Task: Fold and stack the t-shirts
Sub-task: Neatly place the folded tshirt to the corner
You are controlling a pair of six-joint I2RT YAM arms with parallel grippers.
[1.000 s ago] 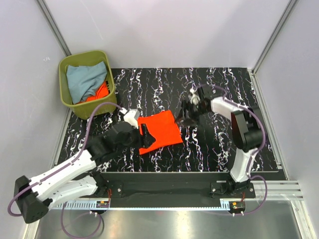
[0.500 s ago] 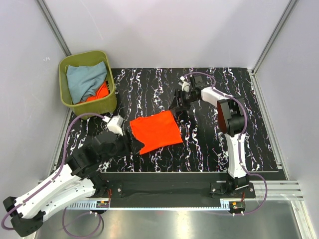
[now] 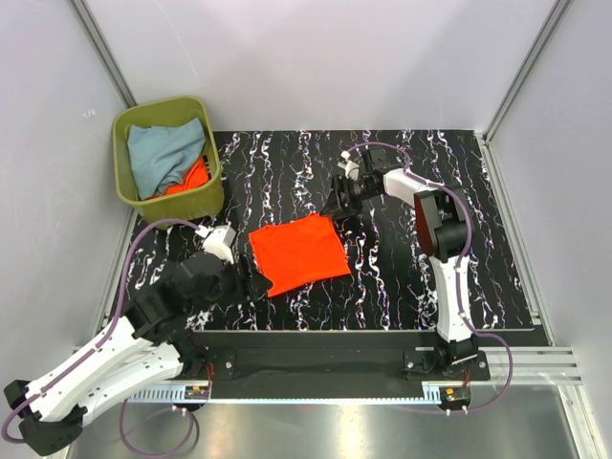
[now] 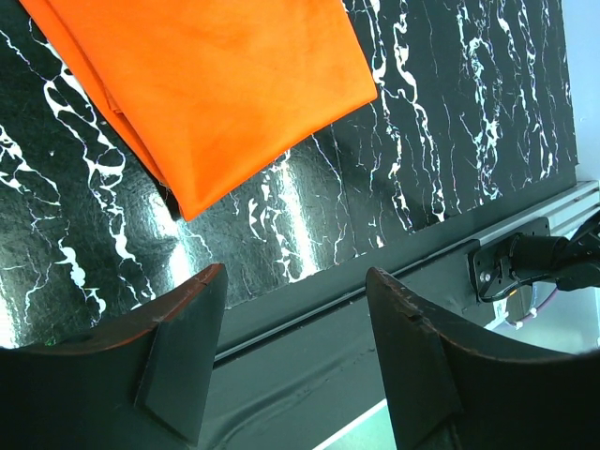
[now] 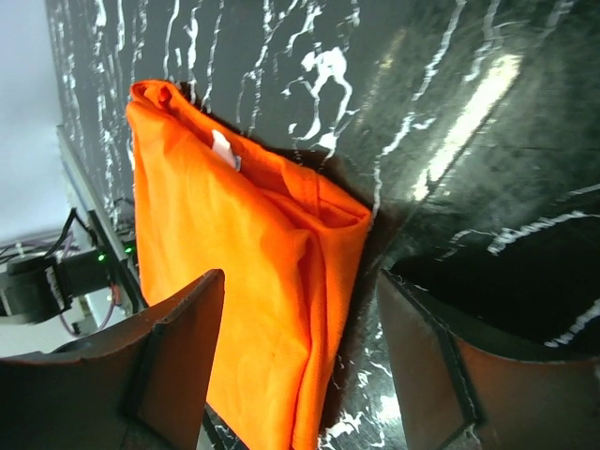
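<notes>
T-shirts appear in 2 places, read from left to right. At the far left corner, an olive-green bin [image 3: 121, 163] of smooth plastic with a rounded rim holds a crumpled pale grey-blue shirt [image 3: 161, 153]. Only a small patch of an orange shirt [image 3: 195, 177] is seen beneath it, the rest being covered.

The left gripper [image 3: 252, 284] is shown just beside the near left edge of the folded orange shirt [image 3: 298, 252], apart from it. In the left wrist view its jaws [image 4: 295, 281] are spread and empty, and the shirt [image 4: 216, 84] is cut off at the top of the frame.

The folded shirt lies flat as a rough square at the middle of the glossy black table [image 3: 411, 268], which is veined in white. Stacked layers and a small white label [image 5: 223, 150] are visible along 1 edge in the right wrist view [image 5: 253, 281].

The right gripper [image 3: 344, 204] is placed at the shirt's far right corner, its fingers [image 5: 300, 277] parted with nothing gripped. Contact with the cloth cannot be judged.
</notes>
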